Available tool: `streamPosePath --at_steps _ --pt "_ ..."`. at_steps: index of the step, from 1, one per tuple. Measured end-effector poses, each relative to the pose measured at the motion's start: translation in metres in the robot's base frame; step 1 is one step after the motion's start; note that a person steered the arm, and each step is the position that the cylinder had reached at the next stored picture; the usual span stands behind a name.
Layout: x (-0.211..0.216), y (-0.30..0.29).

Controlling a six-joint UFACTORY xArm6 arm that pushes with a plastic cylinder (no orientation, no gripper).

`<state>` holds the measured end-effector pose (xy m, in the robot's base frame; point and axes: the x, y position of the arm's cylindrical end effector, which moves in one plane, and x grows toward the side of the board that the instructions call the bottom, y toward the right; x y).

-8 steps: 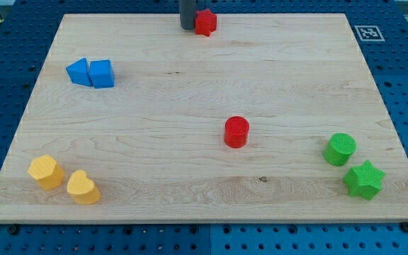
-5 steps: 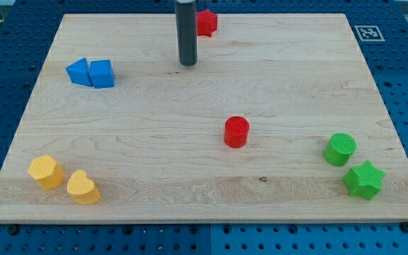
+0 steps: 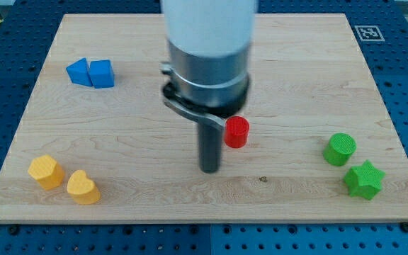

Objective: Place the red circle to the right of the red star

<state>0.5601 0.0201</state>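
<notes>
The red circle (image 3: 237, 132) stands on the wooden board right of its middle. My tip (image 3: 210, 169) rests on the board just below and to the left of the red circle, a small gap apart from it. The arm's wide body covers the top middle of the view, so the red star is hidden behind it.
A blue triangle (image 3: 78, 71) and a blue cube (image 3: 102, 74) sit together at upper left. A yellow hexagon (image 3: 46, 171) and a yellow heart (image 3: 83, 188) lie at lower left. A green circle (image 3: 340, 149) and a green star (image 3: 364, 179) lie at lower right.
My tip has travelled from beside the red star at the view's top down to just lower left of the red circle. The arm now hides the red star. No block has moved.
</notes>
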Motion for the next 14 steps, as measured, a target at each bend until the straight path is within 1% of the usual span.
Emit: streamPosePath --at_steps 1,2,4,6,9,11,12,14 --pt "0.005 0.061" --pt "0.002 0.061" --pt "-0.053 0.059" --pt "-0.013 0.058" --pt "-0.013 0.051" --pt "-0.011 0.026" --pt "-0.010 0.026" --pt "-0.033 0.025"
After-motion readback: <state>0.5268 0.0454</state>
